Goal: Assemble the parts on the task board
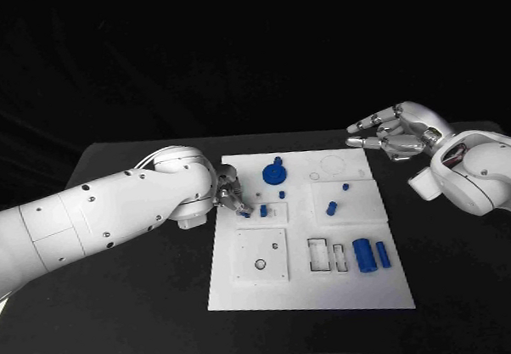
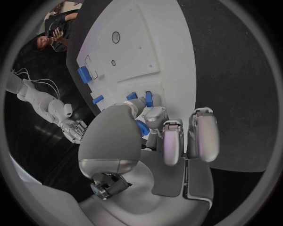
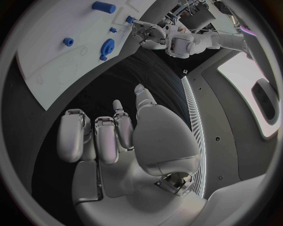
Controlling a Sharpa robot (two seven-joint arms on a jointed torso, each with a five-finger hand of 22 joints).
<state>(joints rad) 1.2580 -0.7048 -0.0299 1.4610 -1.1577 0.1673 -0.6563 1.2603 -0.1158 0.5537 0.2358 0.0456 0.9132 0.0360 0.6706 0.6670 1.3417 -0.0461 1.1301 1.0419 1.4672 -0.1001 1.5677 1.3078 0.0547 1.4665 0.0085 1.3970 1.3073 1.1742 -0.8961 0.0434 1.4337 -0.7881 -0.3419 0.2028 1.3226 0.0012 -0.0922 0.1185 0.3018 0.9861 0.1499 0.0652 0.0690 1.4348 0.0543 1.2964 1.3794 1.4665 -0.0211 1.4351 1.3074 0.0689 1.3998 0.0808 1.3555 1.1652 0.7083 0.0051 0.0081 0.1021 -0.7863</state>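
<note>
Board: one white rectangular task board lay on the black table.
Large parts: two blue cylinders, one blue round gear.
Left hand: fingertips on a small blue part; grip unclear.
Right hand: curled, held nothing.

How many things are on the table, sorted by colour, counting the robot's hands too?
blue parts: 8 that the head view shows clearly
white task board: 1
silver hands: 2, the left hand and the right hand
Total: 11
</note>
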